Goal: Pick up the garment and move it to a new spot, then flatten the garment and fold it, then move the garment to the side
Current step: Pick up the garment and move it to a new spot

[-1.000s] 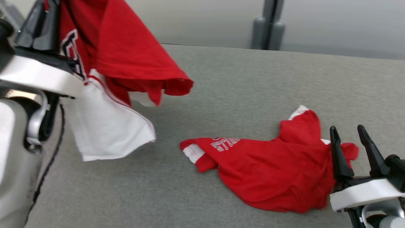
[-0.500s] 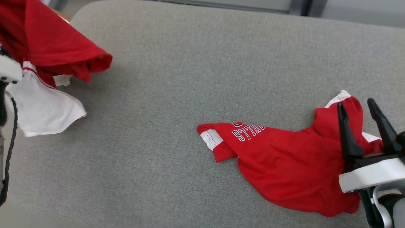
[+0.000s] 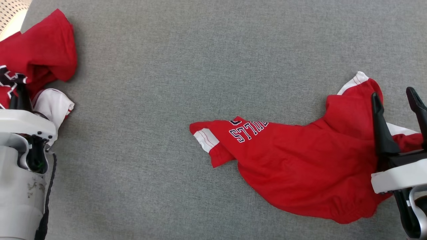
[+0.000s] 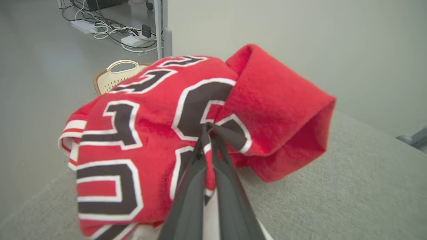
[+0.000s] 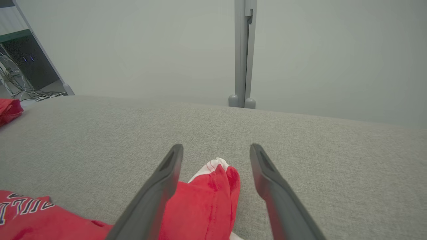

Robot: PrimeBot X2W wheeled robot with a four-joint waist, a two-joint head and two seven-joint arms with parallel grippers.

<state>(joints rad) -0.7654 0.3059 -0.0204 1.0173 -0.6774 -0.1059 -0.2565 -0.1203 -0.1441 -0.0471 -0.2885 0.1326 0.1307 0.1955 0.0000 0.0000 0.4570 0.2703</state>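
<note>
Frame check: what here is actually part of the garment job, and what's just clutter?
In the job:
- red jersey, pinched in the shut left gripper
- grey padded surface under it

Lying about:
- second red garment, loose on the surface; open right gripper over one end, gripping nothing
- cream basket
- floor cables
- grey post

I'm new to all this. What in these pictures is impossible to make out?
Held red garment: head view, cut off by the left edge; its lettering is folded in the left wrist view.
Left end effector: head view, fingertips lost in that cloth.
Other red garment: head view, right end behind the right end effector and frame edge.
Basket: left wrist view, mostly behind the held red garment.
</note>
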